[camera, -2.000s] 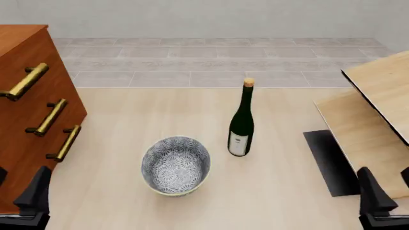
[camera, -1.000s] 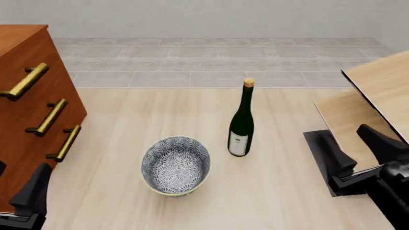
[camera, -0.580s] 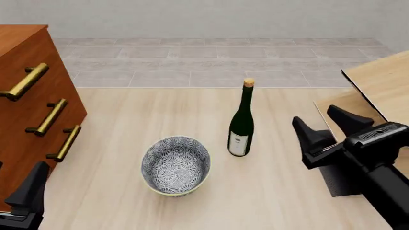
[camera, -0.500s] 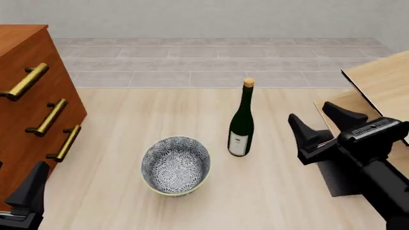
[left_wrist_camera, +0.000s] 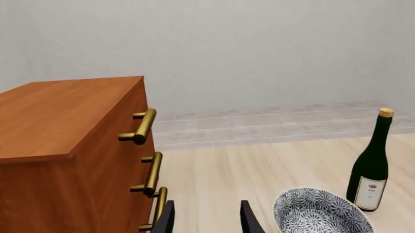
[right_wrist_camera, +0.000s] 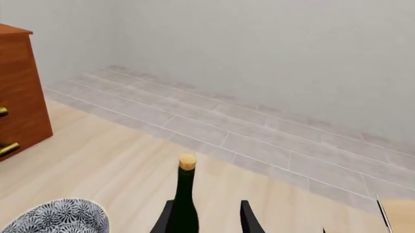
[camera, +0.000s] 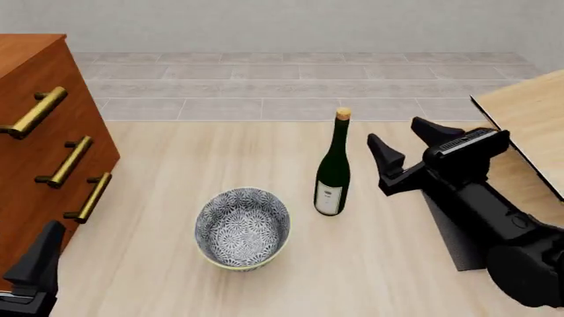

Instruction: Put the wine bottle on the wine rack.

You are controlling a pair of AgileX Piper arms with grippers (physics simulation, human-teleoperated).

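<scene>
Right gripper (camera: pixel 408 144), jaws spread wide and empty, beside upright wine bottle (camera: pixel 333 166); it should close squarely around the body, below the neck.

The left claw (left_wrist_camera: pixel 206 218) shows only as two dark finger tips at the bottom centre of the frame, standing apart with bare counter (left_wrist_camera: pixel 259 170) between them. A reddish-brown drawer cabinet (left_wrist_camera: pixel 65 160) fills the left half, with three brass handles (left_wrist_camera: pixel 144 126) stacked down its front face. At lower right sits a blue-and-white patterned bowl (left_wrist_camera: pixel 321 213), cut off by the bottom edge. Just beside it, toward the right edge, the wine bottle (left_wrist_camera: pixel 371 167) stands upright, dark green with a tan cork and white label; whether bottle and bowl touch is hard to judge here. Behind the counter runs a tiled floor (left_wrist_camera: pixel 272 124) and a pale wall (left_wrist_camera: pixel 259 48).
</scene>
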